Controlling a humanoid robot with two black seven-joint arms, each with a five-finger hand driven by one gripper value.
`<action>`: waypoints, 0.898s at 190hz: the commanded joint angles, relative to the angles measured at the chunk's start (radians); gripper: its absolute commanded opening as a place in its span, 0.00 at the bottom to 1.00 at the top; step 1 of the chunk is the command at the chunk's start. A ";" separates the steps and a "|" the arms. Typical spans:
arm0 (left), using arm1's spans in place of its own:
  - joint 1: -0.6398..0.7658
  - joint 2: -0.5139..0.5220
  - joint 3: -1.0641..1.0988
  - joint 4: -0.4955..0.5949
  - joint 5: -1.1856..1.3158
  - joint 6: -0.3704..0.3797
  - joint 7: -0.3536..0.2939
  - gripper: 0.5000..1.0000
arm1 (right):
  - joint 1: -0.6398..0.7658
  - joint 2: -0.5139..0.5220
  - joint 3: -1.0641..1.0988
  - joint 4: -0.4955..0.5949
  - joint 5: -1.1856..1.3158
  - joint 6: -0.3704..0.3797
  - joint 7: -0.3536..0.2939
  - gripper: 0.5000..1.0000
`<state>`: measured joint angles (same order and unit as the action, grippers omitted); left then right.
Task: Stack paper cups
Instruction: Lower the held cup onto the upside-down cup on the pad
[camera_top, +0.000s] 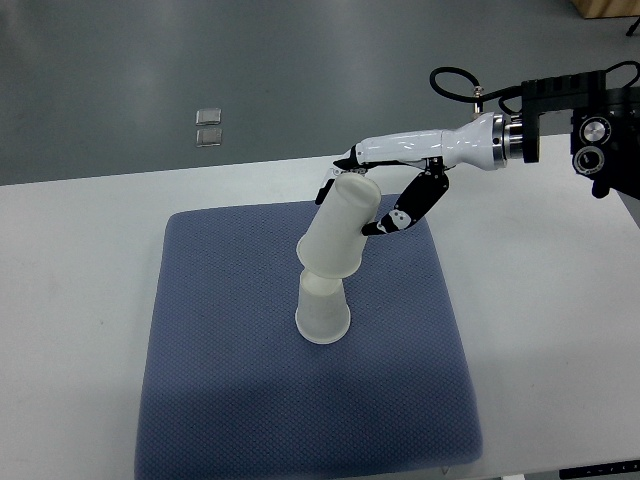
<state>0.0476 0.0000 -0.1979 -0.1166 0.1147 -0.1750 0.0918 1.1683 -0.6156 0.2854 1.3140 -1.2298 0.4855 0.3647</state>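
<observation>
White paper cup (340, 226), inverted and tilted, clamped between the fingers of the right hand (375, 195), its open mouth touching the base of a second upturned cup (323, 310) on the blue pad (220, 380), apparently angled for sleeving over it.

Two white paper cups (330, 260), plain and without print. Blue-grey cushion (220, 400) with fine dotted weave pattern. White tabletop (70, 300). Glossy white hand (375, 190) with black fingers (410, 205) and small white marks near tips. Dull grey-green floor (150, 70), with two small silver squares (209, 127).
</observation>
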 joint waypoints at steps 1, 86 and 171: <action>0.000 0.000 0.000 0.000 0.000 0.000 0.000 1.00 | -0.001 0.000 -0.015 -0.001 -0.023 -0.001 -0.003 0.40; 0.000 0.000 0.000 0.000 0.000 0.000 0.000 1.00 | -0.010 0.071 -0.017 -0.010 -0.048 -0.007 -0.032 0.41; 0.000 0.000 0.000 0.000 0.000 0.000 0.000 1.00 | -0.015 0.094 -0.019 -0.013 -0.050 -0.007 -0.033 0.43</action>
<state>0.0475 0.0000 -0.1978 -0.1166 0.1150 -0.1750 0.0923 1.1557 -0.5380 0.2684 1.3007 -1.2792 0.4800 0.3328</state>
